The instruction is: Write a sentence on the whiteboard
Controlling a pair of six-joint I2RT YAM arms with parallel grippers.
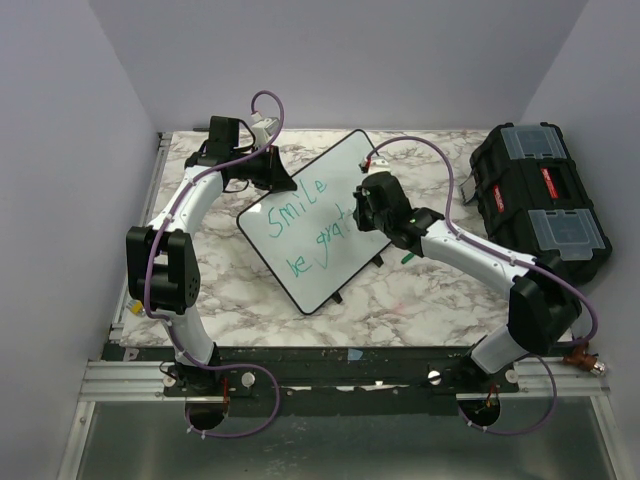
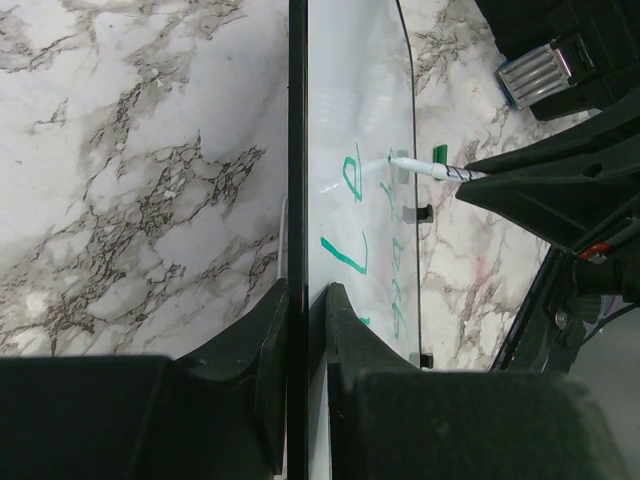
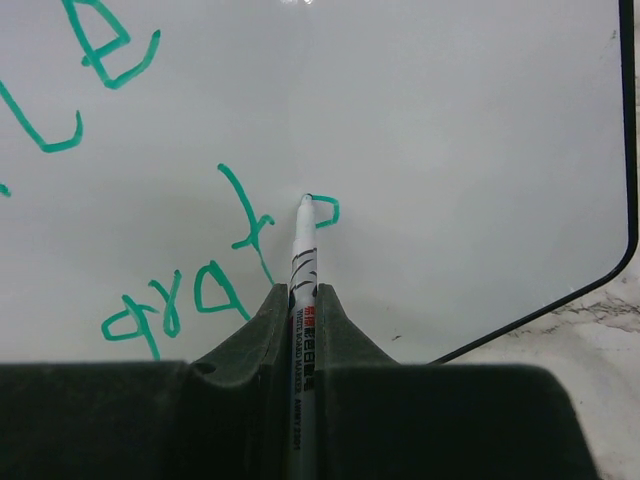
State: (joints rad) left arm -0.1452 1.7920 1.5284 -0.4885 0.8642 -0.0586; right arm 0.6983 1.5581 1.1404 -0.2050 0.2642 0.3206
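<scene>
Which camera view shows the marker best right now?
The right wrist view: the marker runs straight up from the right claw, close and unblocked, with its tip on the whiteboard. The left wrist view shows it small and side-on. In the top view the right claw hides it.

Soft, even light, faint shadows. A pale sheen lies on the whiteboard [image 2: 350, 110] beyond the left gripper [image 2: 306, 296]; the right gripper [image 3: 303, 290] looks dark and blurred up close.
</scene>
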